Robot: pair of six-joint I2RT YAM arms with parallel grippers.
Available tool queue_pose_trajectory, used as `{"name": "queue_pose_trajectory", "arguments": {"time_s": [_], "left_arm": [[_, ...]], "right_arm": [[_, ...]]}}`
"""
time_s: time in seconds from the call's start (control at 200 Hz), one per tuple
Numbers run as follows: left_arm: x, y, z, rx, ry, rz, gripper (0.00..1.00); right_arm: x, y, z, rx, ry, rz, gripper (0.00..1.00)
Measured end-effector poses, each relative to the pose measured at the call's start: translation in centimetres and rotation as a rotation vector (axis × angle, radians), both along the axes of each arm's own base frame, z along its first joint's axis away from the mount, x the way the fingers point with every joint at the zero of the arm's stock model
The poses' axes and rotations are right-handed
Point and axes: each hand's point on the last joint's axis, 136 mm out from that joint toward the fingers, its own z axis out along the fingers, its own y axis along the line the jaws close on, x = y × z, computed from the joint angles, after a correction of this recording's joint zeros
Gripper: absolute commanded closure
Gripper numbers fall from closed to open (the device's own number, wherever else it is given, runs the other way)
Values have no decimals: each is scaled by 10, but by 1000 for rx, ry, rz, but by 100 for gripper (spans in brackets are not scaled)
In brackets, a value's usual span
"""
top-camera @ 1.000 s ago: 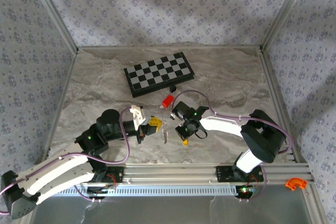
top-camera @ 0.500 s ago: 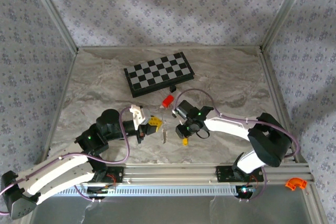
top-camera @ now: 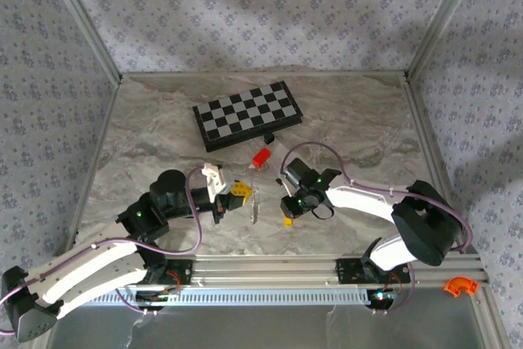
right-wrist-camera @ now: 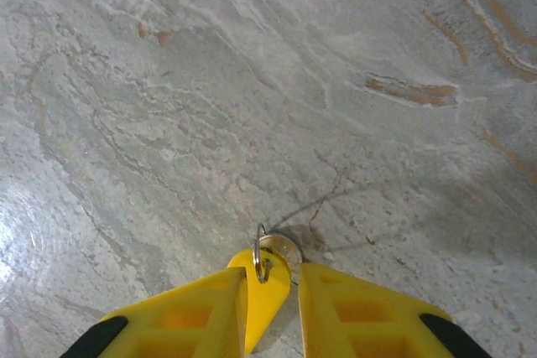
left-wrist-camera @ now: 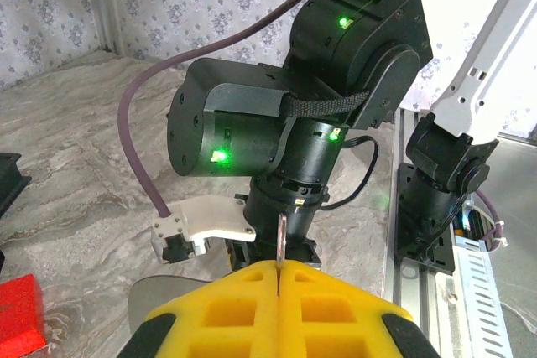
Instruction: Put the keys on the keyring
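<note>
Grey marble table (top-camera: 163,136), patterned fabric walls.

Top view: chessboard (top-camera: 248,114) at the back, red piece (top-camera: 261,157) just in front of it. Both arms reach to mid-table with their hands facing each other. Left hand (top-camera: 237,194) is left of centre. Right hand (top-camera: 288,213) is right of centre, tipped down at the table, with the yellow key (top-camera: 288,221) at its tip. Something silver hangs from the left hand, between the two hands.

Left wrist: left hand (left-wrist-camera: 277,270) has its pads pressed together. Silver ring (left-wrist-camera: 281,239) is pinched in the seam, edge-on, sticking out toward the right arm's wrist close in front. Red piece (left-wrist-camera: 17,316) is low left.

Right wrist: right hand (right-wrist-camera: 273,274) points down at the bare table (right-wrist-camera: 168,81), jaws narrow. Yellow key (right-wrist-camera: 264,291) sits between the fingers, flush against the left-of-frame one with a slim gap to the other. Can't tell if it's actually clamped. Small ring (right-wrist-camera: 261,262) sits at the key's tip, with a round silver bit (right-wrist-camera: 283,248) just behind it.
</note>
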Motion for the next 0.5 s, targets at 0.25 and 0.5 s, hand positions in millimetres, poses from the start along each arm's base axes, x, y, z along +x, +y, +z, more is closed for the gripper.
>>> {"name": "queue_pose_trajectory", "arguments": {"time_s": [0.25,0.5], "left_arm": [[-2,-1,0,-1,2,-13,100],[-2,-1,0,-2,2,-14,100]], "right_arm": [[3,6,2,37,-3,2,79],[2,7,1,41,6,4,79]]}}
